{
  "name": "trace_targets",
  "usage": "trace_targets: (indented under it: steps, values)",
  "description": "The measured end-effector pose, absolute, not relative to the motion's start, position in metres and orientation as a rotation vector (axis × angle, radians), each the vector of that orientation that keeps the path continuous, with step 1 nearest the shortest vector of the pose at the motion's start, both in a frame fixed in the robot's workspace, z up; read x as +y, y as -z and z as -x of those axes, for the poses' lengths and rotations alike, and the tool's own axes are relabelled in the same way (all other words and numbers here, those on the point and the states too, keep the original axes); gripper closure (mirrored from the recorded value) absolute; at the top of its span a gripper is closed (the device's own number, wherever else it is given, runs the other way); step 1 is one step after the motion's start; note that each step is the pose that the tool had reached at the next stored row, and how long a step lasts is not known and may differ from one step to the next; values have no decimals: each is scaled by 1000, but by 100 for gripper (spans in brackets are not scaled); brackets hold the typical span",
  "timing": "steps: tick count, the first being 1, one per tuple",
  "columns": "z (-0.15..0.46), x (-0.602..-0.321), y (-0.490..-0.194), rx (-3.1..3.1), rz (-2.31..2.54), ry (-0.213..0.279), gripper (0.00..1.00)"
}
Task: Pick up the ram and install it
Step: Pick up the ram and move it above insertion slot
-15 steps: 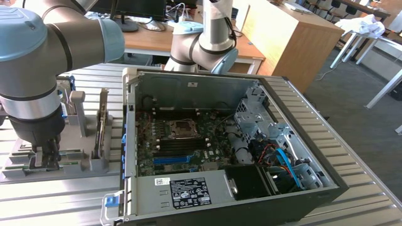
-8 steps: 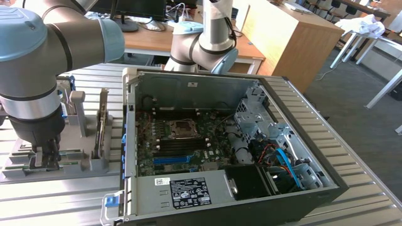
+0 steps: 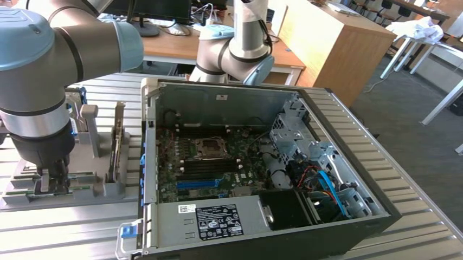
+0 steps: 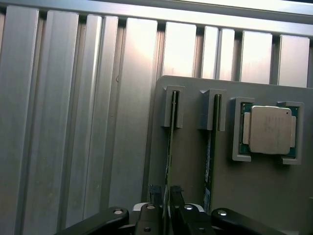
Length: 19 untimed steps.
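On the exterior view's left, grey fixture (image 3: 108,192) sits on the slatted metal table (image 3: 405,162), just beside the open computer case (image 3: 275,162). Fixture also carries a second stick (image 4: 211,147) in the neighbouring slot and a silver processor (image 4: 270,129) in its own pocket, both clear of the gripper. Arm body hides much of the fixture in the exterior view. Gripper (image 4: 166,193) is down at the fixture, pinched onto the ram (image 4: 170,147), which stands on edge in its slot.
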State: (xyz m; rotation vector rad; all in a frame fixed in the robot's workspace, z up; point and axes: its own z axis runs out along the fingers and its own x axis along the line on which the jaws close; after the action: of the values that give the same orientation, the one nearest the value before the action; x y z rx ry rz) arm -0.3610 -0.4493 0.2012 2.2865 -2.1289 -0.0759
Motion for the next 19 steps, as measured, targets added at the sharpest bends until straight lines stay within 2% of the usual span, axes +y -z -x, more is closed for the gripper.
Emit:
trace_targets:
  steps: [19]
  values:
    - [361,-449,-203,-2129,-2286,75,79]
